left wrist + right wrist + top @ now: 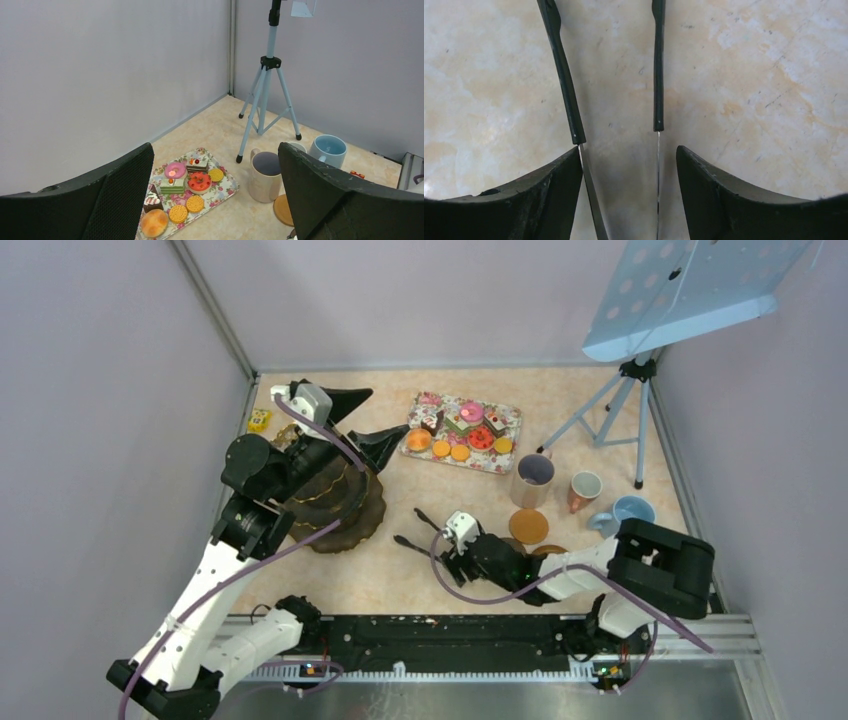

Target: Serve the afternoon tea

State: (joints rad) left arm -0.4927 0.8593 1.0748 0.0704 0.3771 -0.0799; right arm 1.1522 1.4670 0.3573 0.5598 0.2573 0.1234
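**Small, light sweets; tongs first**

The cakes (pixel 198 181) and biscuits (pixel 194 203) sit packed together on the flowered tray (pixel 225 190), at the far middle of the table (pixel 749 75). They look like light moulded toys: a ringed pink doughnut, layered slabs, a red round, and flat ridged orange discs. I judge them stiff enough to pinch but easy to knock over or flick away. The best hold is across the sides of each piece, and the thin biscuits need lifting by the edge.

The tall mug (pixel 531 483), cup (pixel 585 490) and blue mug (pixel 327 150) stand just right of the tray. They look glazed, hard and slippery, and heavier than the sweets, so the rim wall or the handle is the likely hold.

The tongs (pixel 566 85) lie flat, two thin springy blades, black-sleeved toward the tips and bare metal near the hinge. The right pincer (pixel 628 150) straddles both blades with its fingers apart. One finger is right at a blade and the other stands off, so nothing is clamped. The left pincer (pixel 215 145) hangs wide apart and empty, high over the table and looking towards the tray.
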